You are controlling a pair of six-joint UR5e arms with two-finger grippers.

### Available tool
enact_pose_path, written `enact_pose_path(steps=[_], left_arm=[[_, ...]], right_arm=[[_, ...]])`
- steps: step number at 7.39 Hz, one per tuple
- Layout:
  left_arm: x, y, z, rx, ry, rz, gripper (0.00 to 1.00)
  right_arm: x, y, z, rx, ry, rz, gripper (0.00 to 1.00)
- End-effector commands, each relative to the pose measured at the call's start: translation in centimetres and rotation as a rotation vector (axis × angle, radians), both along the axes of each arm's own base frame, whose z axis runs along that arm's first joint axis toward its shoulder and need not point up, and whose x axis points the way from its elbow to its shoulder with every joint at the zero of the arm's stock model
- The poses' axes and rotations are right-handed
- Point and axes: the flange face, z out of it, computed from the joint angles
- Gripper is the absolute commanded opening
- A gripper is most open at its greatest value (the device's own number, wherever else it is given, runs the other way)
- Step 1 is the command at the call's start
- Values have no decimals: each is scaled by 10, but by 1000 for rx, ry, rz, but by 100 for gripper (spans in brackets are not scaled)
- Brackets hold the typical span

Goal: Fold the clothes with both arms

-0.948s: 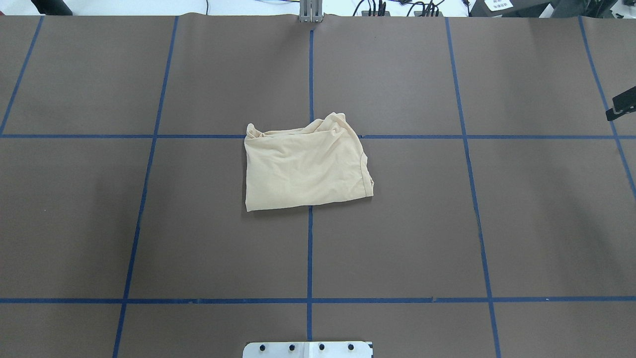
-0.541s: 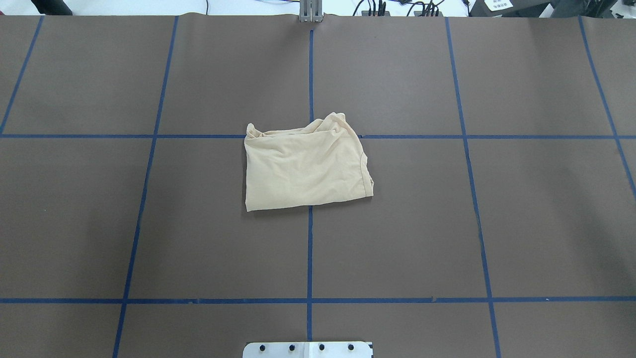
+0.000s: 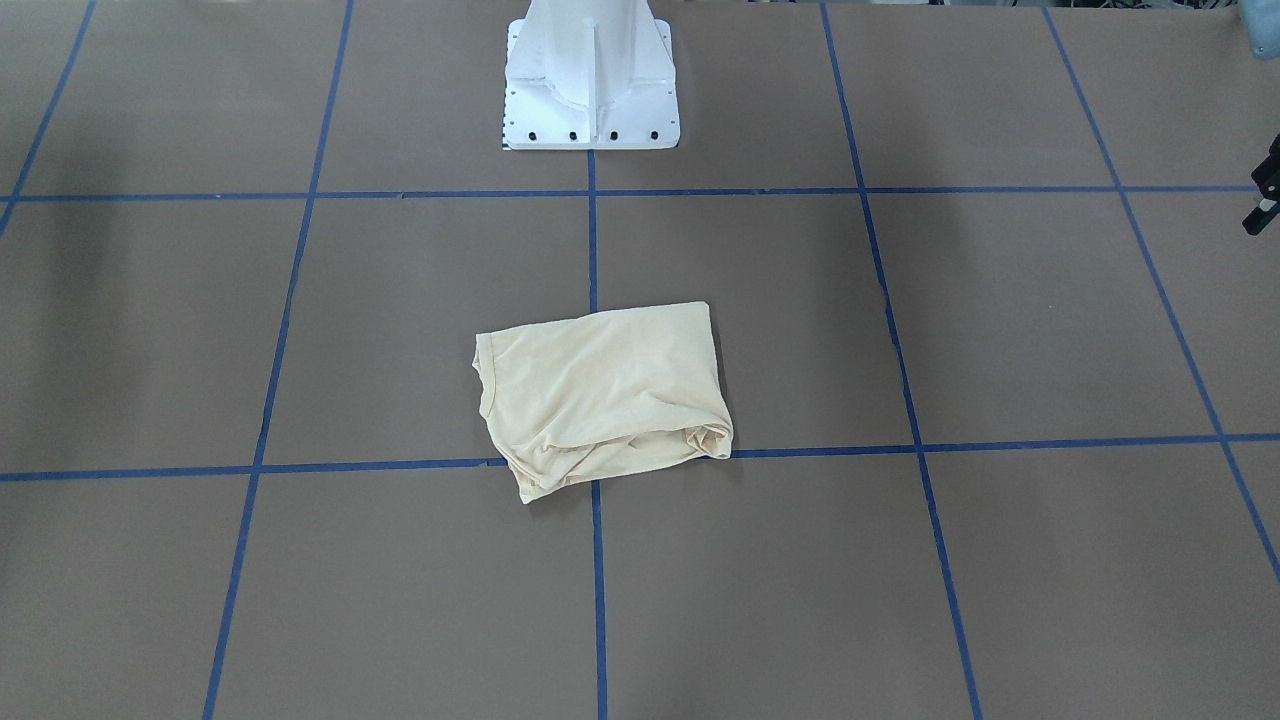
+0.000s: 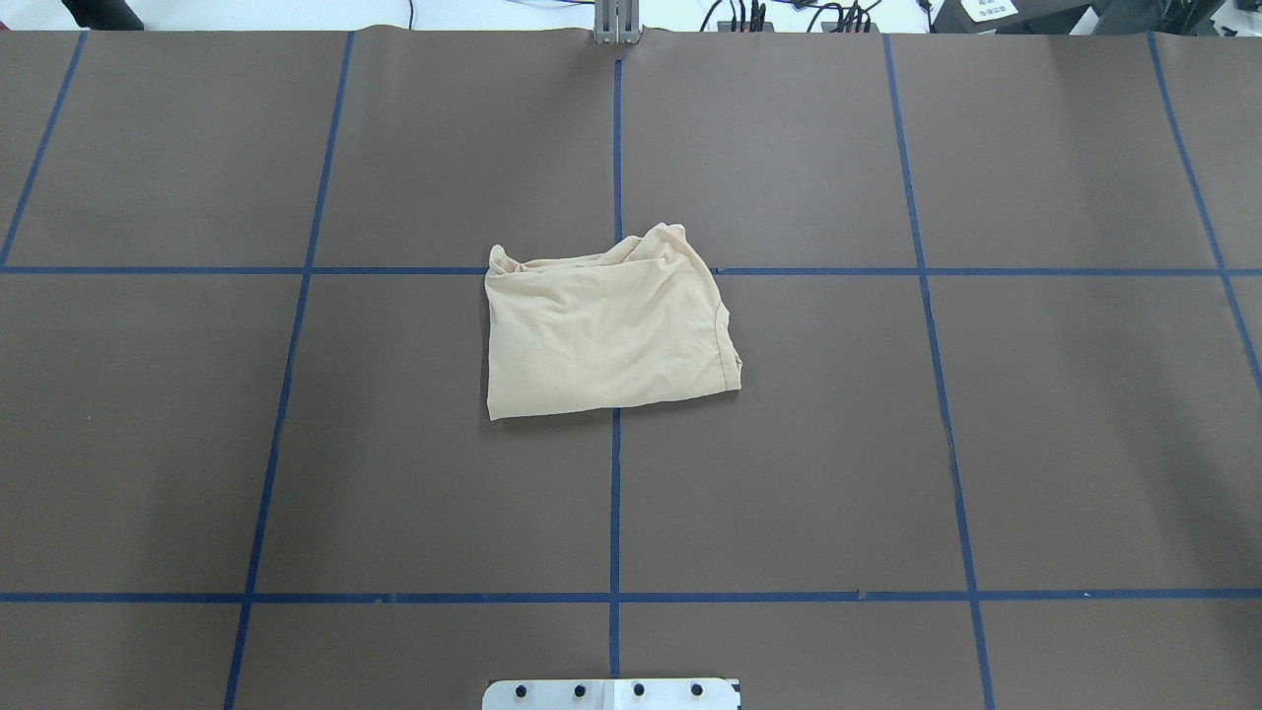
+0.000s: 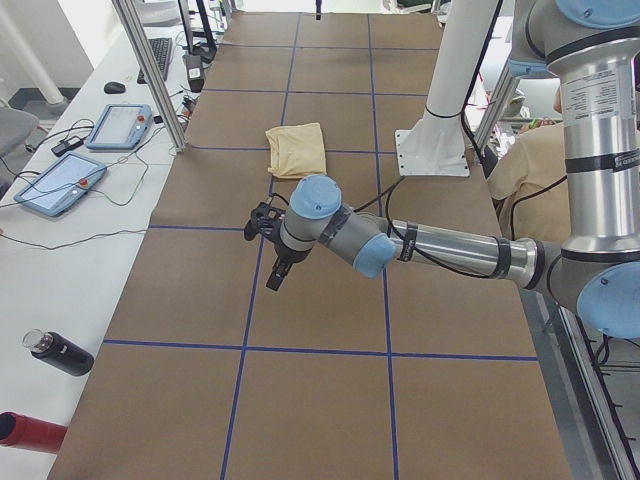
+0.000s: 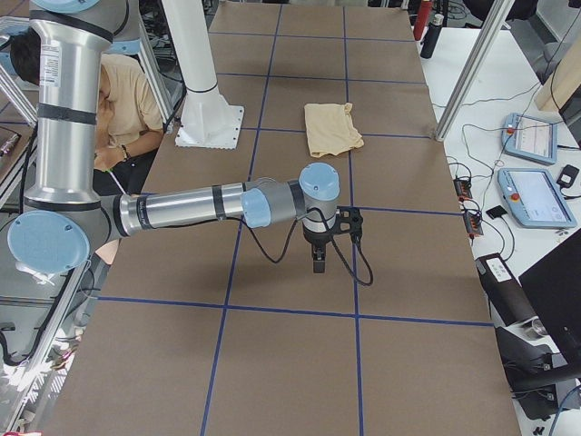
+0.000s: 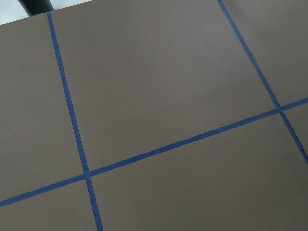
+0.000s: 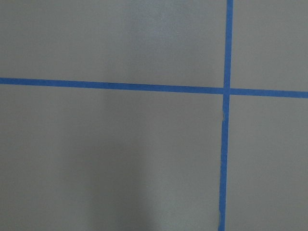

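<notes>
The clothes, one pale cream-yellow shirt (image 4: 606, 335), lie folded into a rough rectangle at the table's centre, bunched along the far edge (image 3: 600, 400). No print shows. Both arms are drawn well away from it. In the left side view the near left arm reaches over the mat and its gripper (image 5: 273, 282) points down, about one grid square from the shirt (image 5: 297, 150). A black sliver of that left gripper (image 3: 1266, 195) shows at the front view's right edge. The right gripper (image 6: 317, 265) hangs likewise, short of the shirt (image 6: 331, 127). I cannot tell whether either is open or shut. The right wrist view holds only mat and tape; the left also shows a white and black strip past the mat's edge.
The brown mat (image 4: 296, 444) carries a blue tape grid. The white pedestal (image 3: 590, 80) stands at the robot's side. Tablets (image 5: 120, 125) and a bottle (image 5: 60, 352) lie beside the mat. A seated person (image 6: 123, 91) is behind the robot. A metal post (image 6: 477, 64) stands at the edge.
A black gripper part at the overhead view's right edge 0.9 s ago has left that view. The shirt has not moved.
</notes>
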Motion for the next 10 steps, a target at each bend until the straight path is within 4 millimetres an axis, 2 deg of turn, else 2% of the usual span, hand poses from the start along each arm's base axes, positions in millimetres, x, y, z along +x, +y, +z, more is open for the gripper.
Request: enact_pose_path(steps=[1,2,3,4,5,8,10], left_arm=[[-1,3,0,-3,4,-1,100],[-1,3,0,-7,0,-4,100],[1,1,9,-28,-4,-2,100],[1,-3,9,-29,-1,1,100],[2,-2,8,-28,2,3,100],[2,-1,3,-18,7,6,100],[2,-4,0,-10,8,6,100]], right_arm=[[8,9,16,12,76,21,100],[10,10,19,29,102,21,100],[10,9,14,42,102,19,100],[11,10,11,48,105,22,100],[11,10,10,52,105,21,100],[10,10,21,25,106,22,100],[6,10,20,15,86,21,100]])
